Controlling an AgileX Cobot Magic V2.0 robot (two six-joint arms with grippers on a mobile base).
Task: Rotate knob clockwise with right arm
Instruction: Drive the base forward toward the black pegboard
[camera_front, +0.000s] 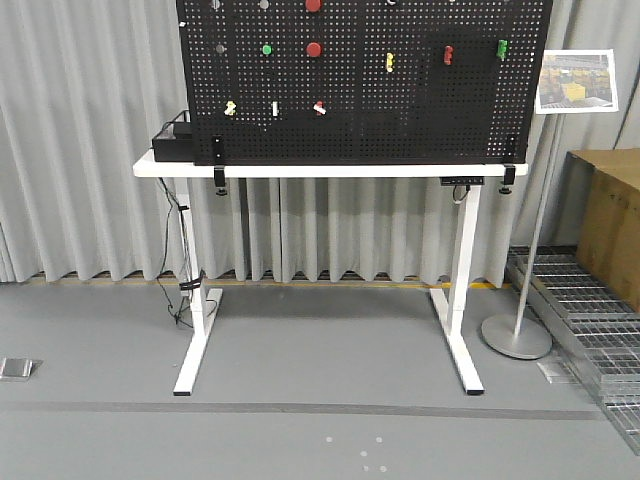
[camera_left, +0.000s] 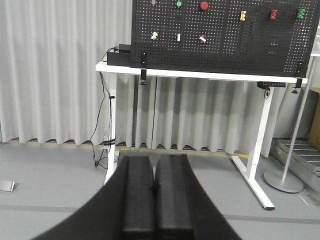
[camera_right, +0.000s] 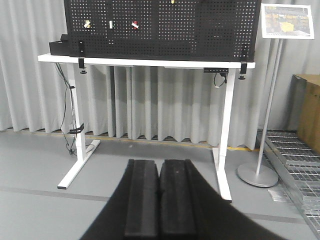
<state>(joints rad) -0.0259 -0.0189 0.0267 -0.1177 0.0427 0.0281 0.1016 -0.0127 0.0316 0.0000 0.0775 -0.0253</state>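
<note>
A black pegboard (camera_front: 400, 100) stands upright on a white table (camera_front: 330, 170). It carries a round red knob (camera_front: 313, 48), a second red knob (camera_front: 313, 5) at the top edge, a round green knob (camera_front: 266, 48) and small yellow, white, red and green fittings. The red knob (camera_left: 204, 5) also shows in the left wrist view. My left gripper (camera_left: 154, 159) is shut and empty, far back from the board above the floor. My right gripper (camera_right: 159, 162) is shut and empty, also far from the board. Neither gripper shows in the exterior view.
A black box (camera_front: 175, 140) sits on the table's left end, with cables hanging down the left leg. A sign on a pole stand (camera_front: 530, 250), cardboard boxes (camera_front: 610, 230) and metal grating (camera_front: 590, 300) are to the right. Grey curtains hang behind.
</note>
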